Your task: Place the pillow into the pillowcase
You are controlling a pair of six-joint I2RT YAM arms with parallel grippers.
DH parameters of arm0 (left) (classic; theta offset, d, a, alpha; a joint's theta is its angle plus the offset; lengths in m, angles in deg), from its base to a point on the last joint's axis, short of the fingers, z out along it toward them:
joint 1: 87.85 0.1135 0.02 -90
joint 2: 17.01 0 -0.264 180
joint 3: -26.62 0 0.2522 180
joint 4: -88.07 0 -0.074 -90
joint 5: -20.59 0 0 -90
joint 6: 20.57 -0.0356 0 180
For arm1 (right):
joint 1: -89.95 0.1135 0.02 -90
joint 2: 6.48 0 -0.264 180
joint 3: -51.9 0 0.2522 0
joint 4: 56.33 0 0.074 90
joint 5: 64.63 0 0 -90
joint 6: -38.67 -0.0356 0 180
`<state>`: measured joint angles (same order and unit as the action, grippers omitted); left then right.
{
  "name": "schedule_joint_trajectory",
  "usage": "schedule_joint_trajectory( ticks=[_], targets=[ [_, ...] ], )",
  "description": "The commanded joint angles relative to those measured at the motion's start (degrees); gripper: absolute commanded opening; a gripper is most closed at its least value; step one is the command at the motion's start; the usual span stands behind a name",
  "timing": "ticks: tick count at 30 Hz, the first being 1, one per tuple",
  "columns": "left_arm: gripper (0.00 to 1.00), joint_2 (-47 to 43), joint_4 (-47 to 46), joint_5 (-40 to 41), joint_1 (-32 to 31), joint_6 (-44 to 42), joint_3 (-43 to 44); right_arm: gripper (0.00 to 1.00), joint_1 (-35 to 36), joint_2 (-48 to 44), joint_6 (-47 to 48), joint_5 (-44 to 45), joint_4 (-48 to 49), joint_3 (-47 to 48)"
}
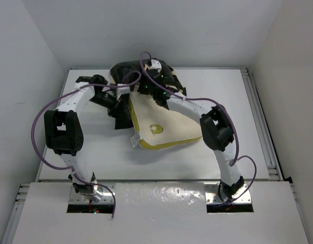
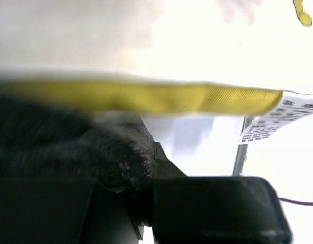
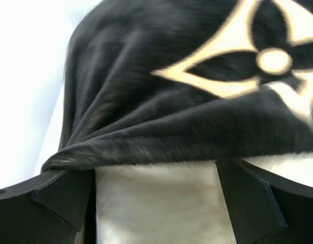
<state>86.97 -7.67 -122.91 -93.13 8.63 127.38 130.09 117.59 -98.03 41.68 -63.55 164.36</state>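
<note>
The cream pillow [image 1: 169,127] lies mid-table with its yellow side band [image 2: 146,97] and white tag [image 2: 283,119] facing my left wrist camera. Its far end is under the black pillowcase [image 1: 138,68], which is bunched at the back of the table. My left gripper [image 1: 117,108] is shut on a fold of the pillowcase [image 2: 69,147] beside the pillow's left edge. My right gripper [image 1: 153,91] is open over the pillow's far end. Its fingers [image 3: 59,195] straddle bare cream pillow [image 3: 156,208], and the hem of the flower-printed pillowcase [image 3: 197,86] lies across their tips.
The white table [image 1: 95,147] is walled on the left, back and right. A metal rail [image 1: 263,127] runs along its right edge. Purple cables [image 1: 39,132] loop beside both arms.
</note>
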Motion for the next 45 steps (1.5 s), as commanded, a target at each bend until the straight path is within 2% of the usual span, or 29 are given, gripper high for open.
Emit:
schedule_joint_trajectory(
  ticks=[1,2,5,6,7,8,9,10,12,13,14,15,18,20,22,23,24,25,26,27,31,34,35,37,38,41,43,44,45],
  targets=[
    [0.00,-1.2,5.1,-5.0,7.6,-1.4,-1.7,0.99,-2.6,-6.6,15.9,-24.1,-7.8,1.1],
    [0.00,-0.5,5.0,-4.9,10.3,-1.3,-2.1,0.99,-4.4,-9.7,19.5,-27.5,-8.8,-5.8],
    [0.00,-0.4,1.6,-2.4,13.7,1.3,-4.4,0.98,-9.9,-22.9,24.5,-35.4,-15.0,-17.2],
    [0.00,-0.7,0.5,-0.7,14.3,1.9,-6.2,0.86,-12.0,-28.2,25.6,-37.4,-15.6,-19.1],
    [0.00,-1.1,-0.5,0.3,14.9,3.3,-7.0,0.62,-15.7,-30.5,27.0,-39.6,-16.2,-23.0],
    [0.00,-1.4,-3.1,1.2,15.6,4.4,-7.9,0.01,-17.9,-32.5,26.3,-38.8,-16.0,-25.1],
    [0.00,-1.5,-4.1,3.3,15.8,6.0,-9.5,0.00,-19.6,-35.4,25.1,-37.2,-14.5,-27.4],
    [0.00,-1.8,-5.3,4.5,15.9,6.8,-10.2,0.00,-23.7,-36.3,23.2,-35.9,-13.0,-31.9],
    [0.00,-2.0,-7.9,7.3,15.4,9.5,-11.9,0.41,-26.9,-35.1,22.0,-37.3,-11.9,-34.3],
    [0.00,-2.3,-8.7,8.3,14.7,10.2,-12.5,0.54,-28.4,-34.1,22.6,-38.1,-13.7,-34.5],
    [0.00,-2.6,-9.4,9.3,14.2,10.7,-13.3,0.89,-29.0,-33.2,23.4,-41.1,-18.7,-34.4],
    [0.00,-2.9,-9.5,9.5,13.8,11.0,-13.6,0.99,-28.3,-33.1,24.7,-42.0,-20.2,-35.1],
    [0.00,-3.2,-10.7,10.7,12.8,11.9,-14.6,0.99,-26.3,-37.5,29.3,-38.4,-16.2,-46.0],
    [0.00,-2.6,-11.4,12.5,12.6,12.4,-14.4,0.99,-28.9,-41.0,27.1,-38.1,-4.1,-55.5],
    [0.00,-1.5,-11.5,13.8,12.9,13.2,-14.2,0.99,-33.2,-38.8,22.9,-37.4,4.0,-57.6],
    [0.00,-1.1,-11.4,14.1,12.8,13.4,-14.1,0.94,-34.6,-36.9,21.1,-36.9,5.6,-56.5],
    [0.00,-0.7,-11.2,14.4,12.9,13.9,-13.7,0.78,-35.6,-34.6,19.2,-37.1,6.4,-55.0],
    [0.00,-0.2,-10.8,14.7,12.9,14.1,-13.5,0.28,-37.0,-32.1,15.9,-37.1,6.4,-50.7],
    [0.00,-0.1,-10.6,14.9,12.9,14.2,-13.2,0.06,-37.2,-27.1,14.7,-37.0,5.9,-48.3],
    [0.00,0.0,-10.6,15.1,12.9,14.6,-13.2,0.04,-37.1,-24.7,12.9,-36.1,5.8,-46.1],
    [0.00,-0.8,-11.3,16.0,12.9,16.2,-13.3,0.28,-35.2,-15.7,9.0,-34.1,9.6,-38.4],
    [0.00,-0.9,-11.4,16.5,12.8,17.1,-13.0,0.30,-36.6,-13.7,3.3,-35.4,16.8,-39.6],
    [0.00,-0.9,-11.4,16.7,12.8,17.2,-12.8,0.32,-36.9,-14.2,2.0,-36.1,21.6,-40.7],
    [0.00,-0.5,-12.0,17.0,12.4,17.6,-12.7,0.39,-37.4,-16.7,1.1,-36.3,22.8,-43.5],
    [0.00,-0.1,-12.4,17.4,12.3,18.2,-12.7,0.54,-36.7,-18.5,3.5,-36.2,21.2,-44.1],
    [0.00,0.8,-13.6,17.1,11.5,19.0,-12.5,0.78,-33.1,-19.9,10.2,-36.4,11.3,-44.2],
    [0.00,1.5,-13.8,16.5,11.0,19.3,-11.8,0.80,-30.7,-20.3,11.5,-37.8,8.0,-45.5],
    [0.00,2.0,-13.7,16.2,10.3,19.3,-11.4,0.73,-28.8,-20.8,9.6,-38.7,8.5,-48.0],
    [0.00,2.4,-13.5,16.1,10.1,19.3,-10.8,0.58,-28.0,-21.0,7.4,-39.6,10.2,-49.9]
  ],
)
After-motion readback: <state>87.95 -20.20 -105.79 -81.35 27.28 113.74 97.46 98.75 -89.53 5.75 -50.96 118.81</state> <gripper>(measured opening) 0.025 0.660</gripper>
